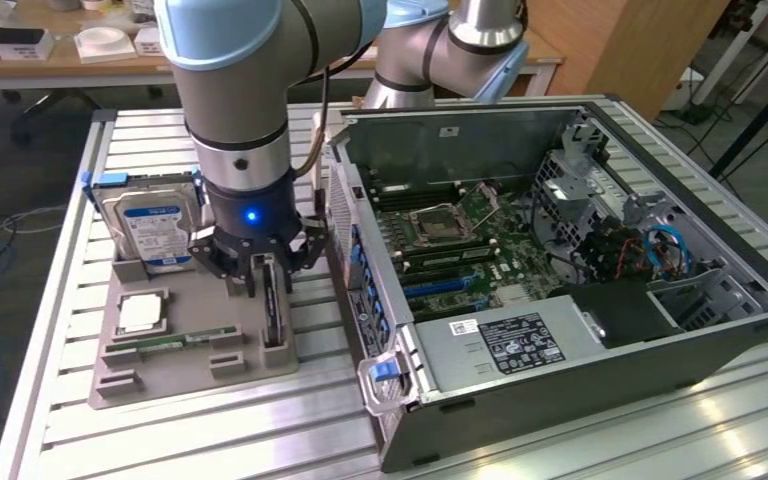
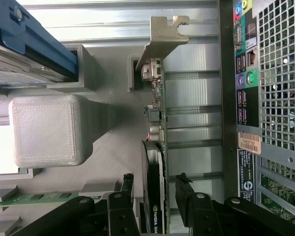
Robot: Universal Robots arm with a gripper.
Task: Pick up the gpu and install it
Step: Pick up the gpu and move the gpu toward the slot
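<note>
- Your gripper stood released, its jaws spread on either side of the gpu and not clamped on it.
- The gpu stood on edge in its slot in the grey holder tray, just beside the open computer case.
- Done: you had positioned the gripper around the card.
- Not yet done: the card was neither grasped nor lifted, and it was not seated on the motherboard.
</note>
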